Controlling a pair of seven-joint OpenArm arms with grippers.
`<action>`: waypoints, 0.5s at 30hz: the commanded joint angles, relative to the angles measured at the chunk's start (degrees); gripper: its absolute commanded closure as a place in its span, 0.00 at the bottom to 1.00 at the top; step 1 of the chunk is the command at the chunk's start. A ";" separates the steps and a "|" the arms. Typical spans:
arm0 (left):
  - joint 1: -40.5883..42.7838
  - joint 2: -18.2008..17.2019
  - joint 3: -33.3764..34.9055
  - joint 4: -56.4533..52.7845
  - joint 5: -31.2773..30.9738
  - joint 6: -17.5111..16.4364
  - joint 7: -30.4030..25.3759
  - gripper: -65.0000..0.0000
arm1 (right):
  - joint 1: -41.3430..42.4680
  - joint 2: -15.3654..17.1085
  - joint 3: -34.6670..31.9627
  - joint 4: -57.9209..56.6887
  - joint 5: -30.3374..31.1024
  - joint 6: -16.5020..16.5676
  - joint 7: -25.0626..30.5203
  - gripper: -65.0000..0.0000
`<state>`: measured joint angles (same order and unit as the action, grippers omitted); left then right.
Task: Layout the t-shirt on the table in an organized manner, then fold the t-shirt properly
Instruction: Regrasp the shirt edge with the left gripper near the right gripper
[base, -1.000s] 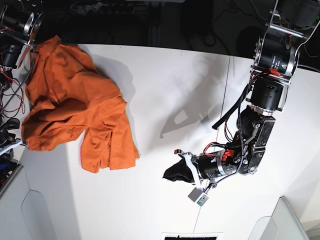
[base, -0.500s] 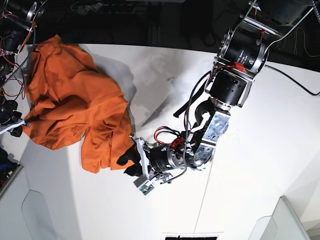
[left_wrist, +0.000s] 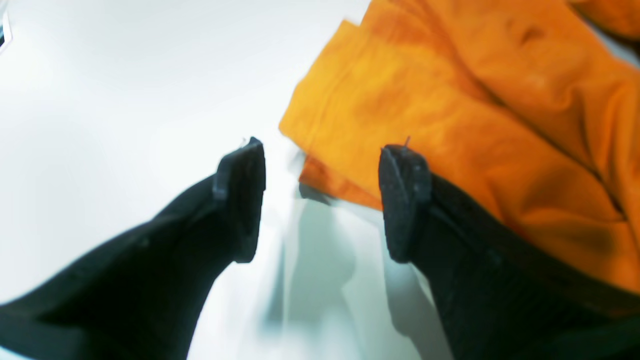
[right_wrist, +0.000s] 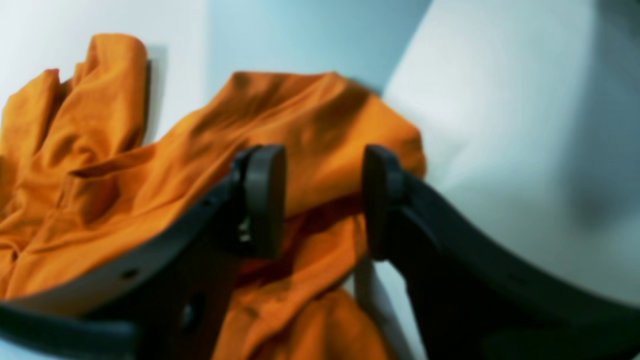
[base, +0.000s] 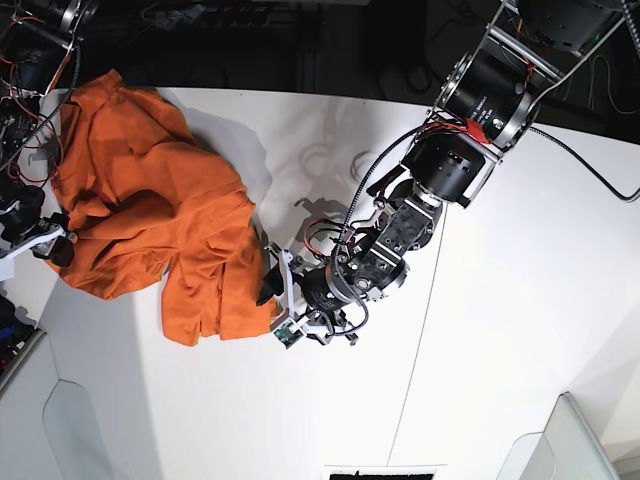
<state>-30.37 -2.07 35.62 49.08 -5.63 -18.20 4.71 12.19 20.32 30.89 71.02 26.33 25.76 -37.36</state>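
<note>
Crumpled t-shirt (base: 150, 220), long axis diagonal on table (base: 420, 400)

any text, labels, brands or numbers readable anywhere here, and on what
None can be read.
t-shirt: plain orange, no print showing, no neck label in view.
table: bare white, no marks.
left gripper and right gripper: plain black, no lettering.
Arm housings in the base view: no readable marks.

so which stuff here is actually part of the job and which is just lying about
Part of the job:
- t-shirt, crumpled
- table
- left gripper, open at the shirt's corner
- right gripper, open over the shirt

Just lying about:
- loose cables at the table's edge
- nothing else on the table that I can see
</note>
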 joint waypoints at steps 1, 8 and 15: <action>-1.99 0.50 -0.22 0.52 -1.14 0.31 -2.49 0.42 | 0.94 0.28 0.26 1.03 0.68 0.68 1.07 0.61; -1.95 4.13 -0.22 0.46 -3.74 -0.46 -1.40 0.46 | 0.59 -4.00 0.28 1.03 -1.84 0.59 1.09 0.61; -0.70 5.22 -0.22 0.24 -0.63 -0.44 -0.76 1.00 | -0.96 -7.52 0.26 0.98 -5.97 -0.52 1.51 0.75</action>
<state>-29.43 2.81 35.57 48.62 -5.89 -18.76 4.69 10.74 12.05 30.89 71.02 20.23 25.43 -36.12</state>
